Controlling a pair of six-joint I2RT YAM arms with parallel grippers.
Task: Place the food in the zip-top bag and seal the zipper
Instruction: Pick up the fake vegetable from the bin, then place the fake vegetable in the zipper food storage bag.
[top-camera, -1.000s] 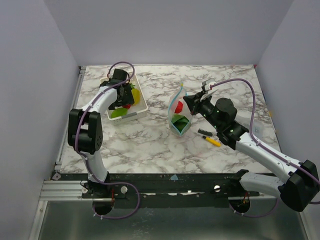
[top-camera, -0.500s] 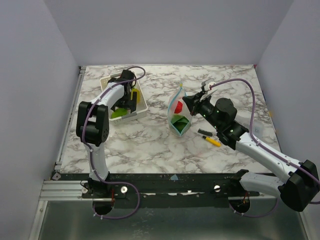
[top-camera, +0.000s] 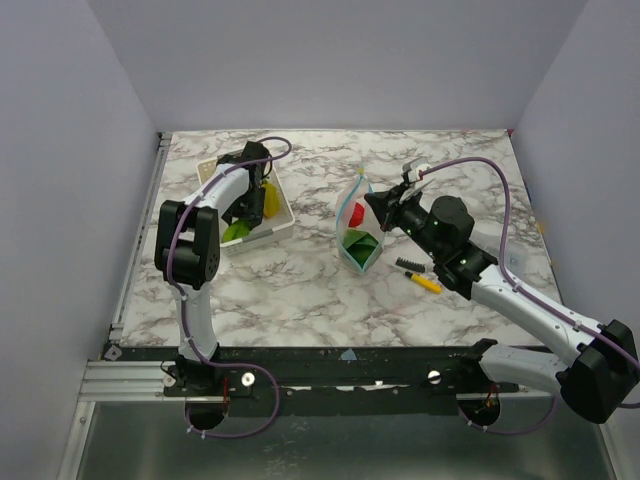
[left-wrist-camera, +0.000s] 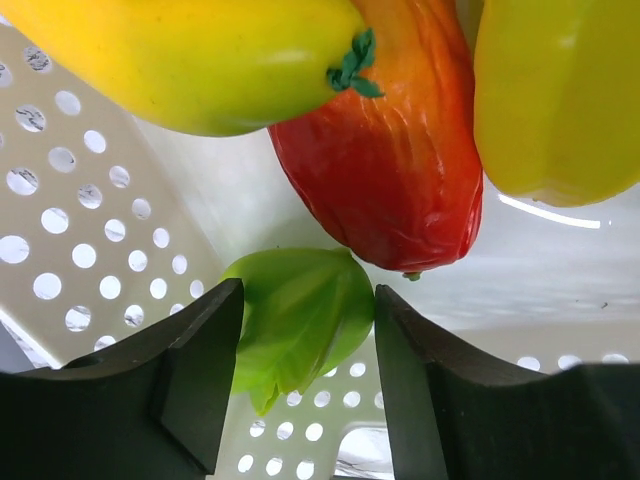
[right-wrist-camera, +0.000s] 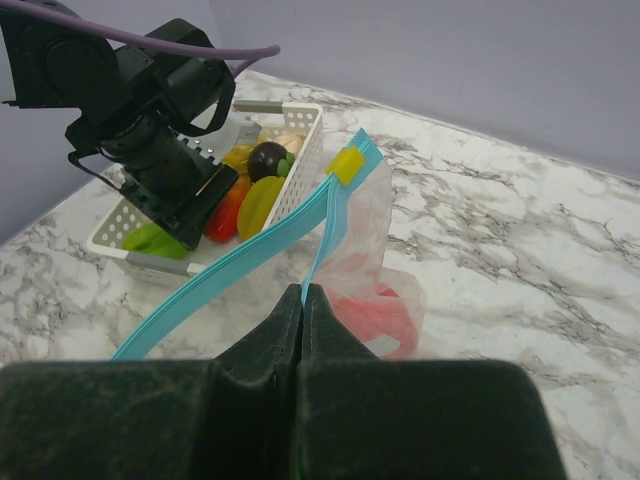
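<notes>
My left gripper (left-wrist-camera: 305, 375) has closed inside the white basket (top-camera: 287, 208) on a green leaf piece (left-wrist-camera: 300, 310). A red-orange pepper (left-wrist-camera: 390, 170) and yellow pieces (left-wrist-camera: 190, 55) lie just beyond the leaf. In the top view the left gripper (top-camera: 258, 200) is over the basket's front left part. My right gripper (right-wrist-camera: 303, 295) is shut on the light-blue zipper (right-wrist-camera: 240, 265) and holds the mouth of the zip-top bag (top-camera: 357, 225) open. A red piece (right-wrist-camera: 375, 315) and a green piece (top-camera: 358, 240) lie in the bag.
A yellow-and-black pen (top-camera: 424, 283) and a small dark object (top-camera: 408, 264) lie on the marble table right of the bag. The basket (right-wrist-camera: 290, 120) also holds a dark eggplant (right-wrist-camera: 268, 158). Walls enclose the table on three sides.
My left arm has swung its elbow inward and moved the gripper down into the basket's front left part, over the green leaf. The right arm and the bag have not moved.
</notes>
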